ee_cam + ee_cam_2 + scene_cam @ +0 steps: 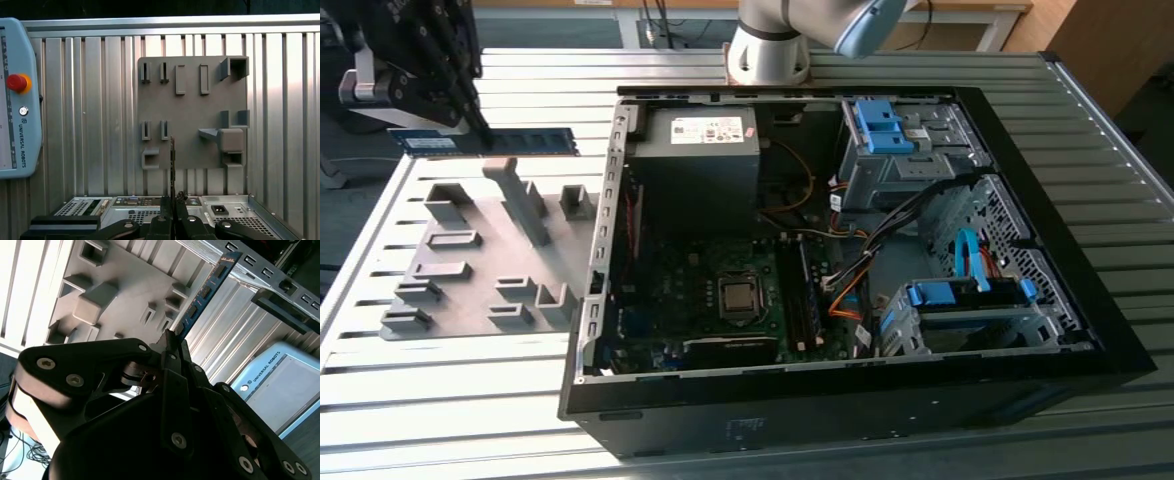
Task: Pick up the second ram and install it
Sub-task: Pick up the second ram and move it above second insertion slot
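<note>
My gripper (470, 132) hangs above the table at the exterior view's left, beyond the grey holder plate (480, 265). It is shut on the second ram (500, 142), a thin blue strip with small black chips that sticks out level from the fingers. In the second wrist view the ram (205, 292) runs out from the closed gripper (174, 341) towards the PC case. The first wrist view shows the ram (172, 160) edge-on, rising from the gripper (173, 198). The open PC case (607, 300) lies to the exterior view's right, and its motherboard slot rails (801, 295) are exposed.
The holder plate carries several raised grey blocks (527, 205). Inside the case are a power supply (700, 150), blue drive brackets (887, 125) and loose cables (854, 270). A teach pendant (17, 100) lies on the ribbed table beside the plate. The arm's base (767, 50) stands behind the case.
</note>
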Available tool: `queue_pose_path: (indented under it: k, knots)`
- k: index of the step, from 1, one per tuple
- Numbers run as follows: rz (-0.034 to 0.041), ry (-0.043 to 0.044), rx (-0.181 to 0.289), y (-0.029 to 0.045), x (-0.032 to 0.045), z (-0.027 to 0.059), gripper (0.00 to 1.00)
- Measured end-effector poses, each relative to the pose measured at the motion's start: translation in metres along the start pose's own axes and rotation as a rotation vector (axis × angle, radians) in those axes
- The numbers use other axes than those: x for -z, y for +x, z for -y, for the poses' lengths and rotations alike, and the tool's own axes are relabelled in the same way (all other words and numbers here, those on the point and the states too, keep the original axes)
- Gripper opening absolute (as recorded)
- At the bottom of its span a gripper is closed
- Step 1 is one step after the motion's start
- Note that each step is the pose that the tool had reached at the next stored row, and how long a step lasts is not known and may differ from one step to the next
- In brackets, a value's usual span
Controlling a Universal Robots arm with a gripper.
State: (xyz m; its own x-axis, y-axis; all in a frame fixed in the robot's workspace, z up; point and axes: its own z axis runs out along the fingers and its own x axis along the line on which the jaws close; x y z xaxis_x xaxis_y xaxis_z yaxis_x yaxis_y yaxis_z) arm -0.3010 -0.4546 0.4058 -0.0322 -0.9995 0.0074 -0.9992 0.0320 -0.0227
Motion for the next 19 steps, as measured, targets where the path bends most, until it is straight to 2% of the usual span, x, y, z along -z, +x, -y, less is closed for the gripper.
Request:
queue_pose_path:
  k: [7, 19]
  knots:
    - [0.0, -0.0001, 0.0, -0.0002, -0.0002, 0.0058, 0.14]
    - [0.0, -0.0001, 0.0, -0.0008, -0.0007, 0.0236, 0.14]
